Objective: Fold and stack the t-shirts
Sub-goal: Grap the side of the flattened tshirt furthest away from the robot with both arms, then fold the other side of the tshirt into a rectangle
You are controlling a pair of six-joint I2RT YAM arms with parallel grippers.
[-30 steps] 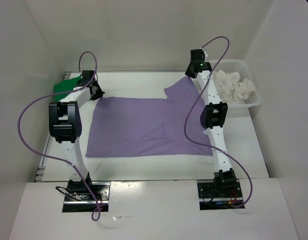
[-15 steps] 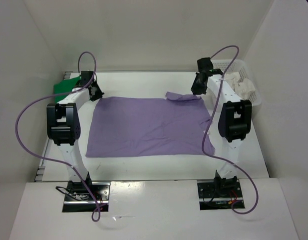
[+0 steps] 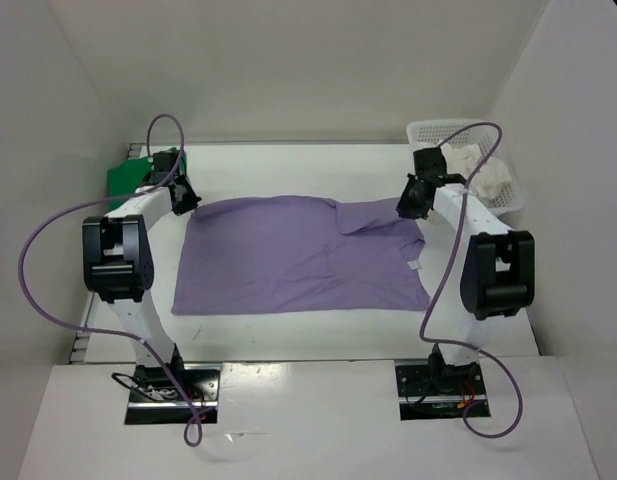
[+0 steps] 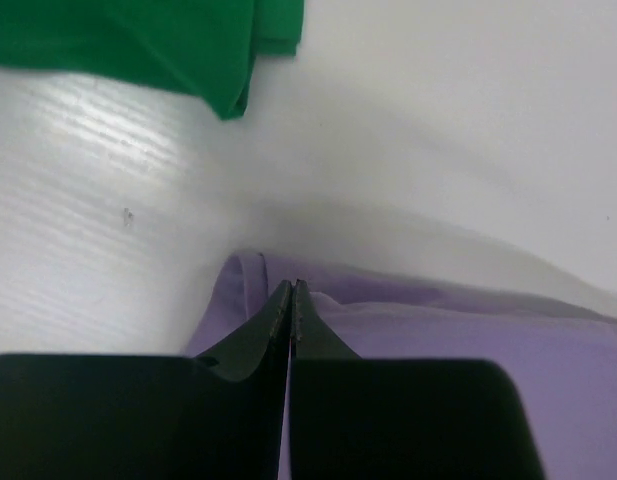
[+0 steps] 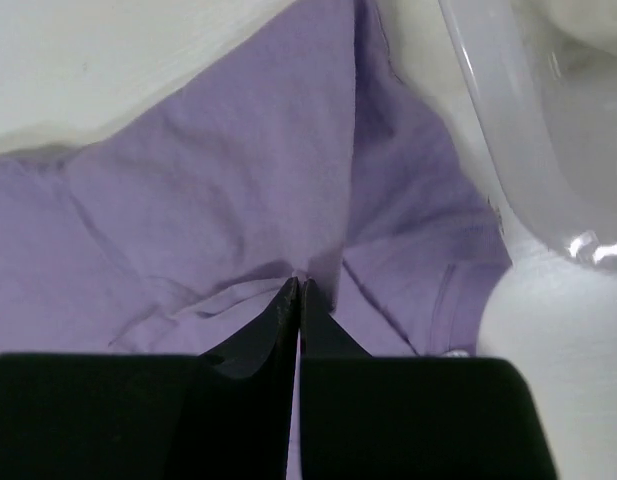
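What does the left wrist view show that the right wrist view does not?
Only the left wrist view shows the green cloth, lying apart from the purple shirt. Only the right wrist view shows the clear wall of the basket. Both show the shirt pinched: the left gripper shut at its edge, the right gripper shut on a fold.
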